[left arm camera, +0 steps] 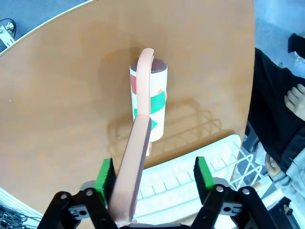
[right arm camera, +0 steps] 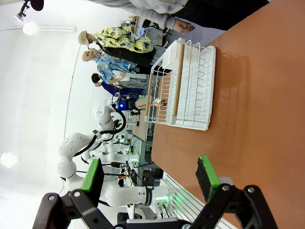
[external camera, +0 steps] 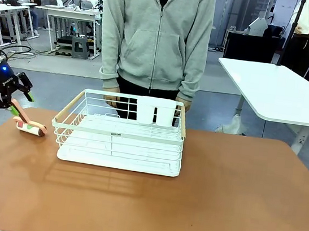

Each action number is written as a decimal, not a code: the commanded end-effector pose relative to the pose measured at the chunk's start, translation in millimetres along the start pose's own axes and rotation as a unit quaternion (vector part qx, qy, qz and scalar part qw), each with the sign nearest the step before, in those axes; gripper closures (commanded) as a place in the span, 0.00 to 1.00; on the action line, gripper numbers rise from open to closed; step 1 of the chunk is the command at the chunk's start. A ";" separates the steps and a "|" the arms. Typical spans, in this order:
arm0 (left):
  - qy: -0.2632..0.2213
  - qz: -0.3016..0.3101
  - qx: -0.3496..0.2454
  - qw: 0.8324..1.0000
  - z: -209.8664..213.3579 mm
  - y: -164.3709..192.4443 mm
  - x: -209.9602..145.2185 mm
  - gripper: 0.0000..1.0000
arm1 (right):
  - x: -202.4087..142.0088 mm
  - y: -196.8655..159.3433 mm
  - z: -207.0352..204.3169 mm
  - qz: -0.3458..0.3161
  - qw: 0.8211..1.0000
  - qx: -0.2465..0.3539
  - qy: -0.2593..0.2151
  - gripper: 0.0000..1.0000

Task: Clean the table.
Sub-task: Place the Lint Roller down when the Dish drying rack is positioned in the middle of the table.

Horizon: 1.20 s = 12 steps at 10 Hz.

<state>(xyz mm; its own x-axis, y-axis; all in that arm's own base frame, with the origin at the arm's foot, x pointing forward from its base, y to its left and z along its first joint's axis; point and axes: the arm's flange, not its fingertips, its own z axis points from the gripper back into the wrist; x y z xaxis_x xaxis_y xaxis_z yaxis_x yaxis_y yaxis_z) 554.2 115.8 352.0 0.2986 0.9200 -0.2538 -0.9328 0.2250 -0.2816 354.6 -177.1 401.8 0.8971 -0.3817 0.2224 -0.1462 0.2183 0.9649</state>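
Left gripper: at the left edge of the front view, over the far-left end of the worktop; fingers released, green pads spread wide. In the left wrist view the roller's handle passes just beside the left-hand pad; whether they touch cannot be told.
Lint roller: lies on the worktop left of the rack, close to it. Pink handle rises toward the left gripper; the roll is white with red and green patches and rests on the brown surface.
Worktop: reddish-brown, matte, with rounded corners; spans the near half of the front view from left to right edge.
Wire rack: white, with a pale wooden rail on each short side; stands on the worktop left of centre, its far long side toward the person. A white holder sits on the far rail.
Person: stands at the far side behind the rack in a grey zip hoodie; hands hang near the rack's far rail.
Right gripper: seen in its own wrist view above the bare worktop, well apart from the rack; fingers released, nothing between them.
White table: far right, beyond the worktop.
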 end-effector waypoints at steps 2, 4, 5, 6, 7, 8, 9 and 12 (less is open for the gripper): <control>-0.034 0.020 0.037 0.999 26.2 7.7 -14.2 0.00 | 0.4 2.7 -0.8 0.003 1.000 0.007 -0.005 0.00; -0.049 0.018 0.064 0.997 54.4 13.9 -31.9 0.00 | 0.4 2.7 -0.8 0.003 1.000 0.007 -0.005 0.00; -0.054 0.028 0.083 0.995 66.6 16.5 -41.8 0.00 | 0.4 2.7 -0.8 0.003 1.000 0.007 -0.005 0.00; -0.054 0.047 0.104 0.992 78.1 16.7 -48.5 0.00 | 0.4 2.7 -0.8 0.003 1.000 0.007 -0.005 0.00; -0.057 0.043 0.119 0.990 89.9 18.2 -52.9 0.00 | 0.4 2.7 -0.8 0.003 1.000 0.007 -0.005 0.00; -0.054 0.027 0.077 0.995 68.4 13.1 -35.2 0.00 | 0.4 2.7 -0.8 0.003 1.000 0.007 -0.005 0.00; -0.054 0.027 0.077 0.995 68.4 13.1 -35.2 0.00 | 0.4 2.7 -0.8 0.003 1.000 0.007 -0.005 0.00; -0.054 0.027 0.077 0.995 68.4 13.1 -35.2 0.00 | 0.4 2.7 -0.8 0.003 1.000 0.007 -0.005 0.00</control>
<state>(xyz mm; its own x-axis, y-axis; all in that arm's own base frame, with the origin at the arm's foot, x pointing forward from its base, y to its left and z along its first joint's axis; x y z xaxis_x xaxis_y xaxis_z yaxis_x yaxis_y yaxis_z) 517.0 105.8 419.2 0.2136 0.9653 -0.1502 -0.9751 0.2012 -0.0933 354.6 -177.1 401.8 0.8971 -0.3817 0.2223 -0.1461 0.2183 0.9649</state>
